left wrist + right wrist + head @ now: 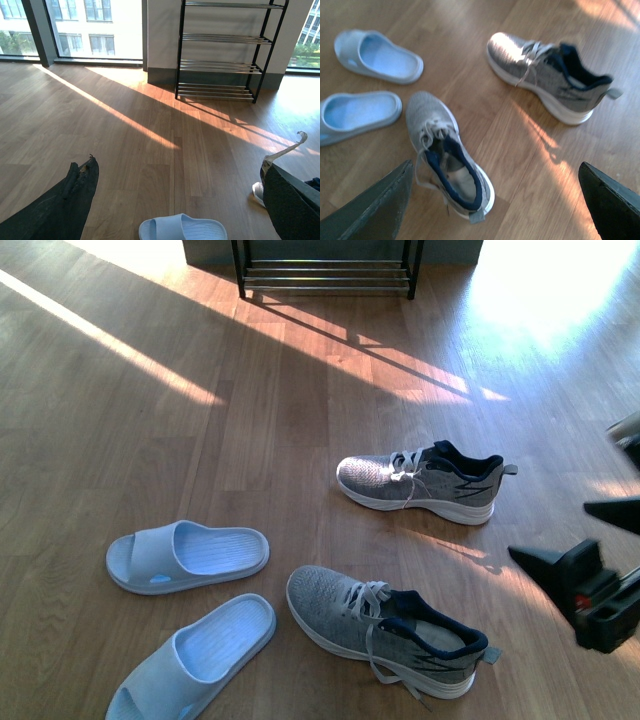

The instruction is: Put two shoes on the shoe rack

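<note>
Shoes both on floor (200,440), none racked. My right gripper (495,167) gapes wide, empty, by near shoe (447,160). I'd guess light, soft knit upper, stiffer sole: pinch at heel collar. Far shoe (550,75) beyond. Left gripper (177,162) wide too. Rack (220,65) well off.

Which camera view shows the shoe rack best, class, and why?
The left wrist view: the shoe rack stands nearly whole against the wall, with four tiers of chrome rods visible. The front view catches only its lowest rods. The right wrist view misses it.
</note>
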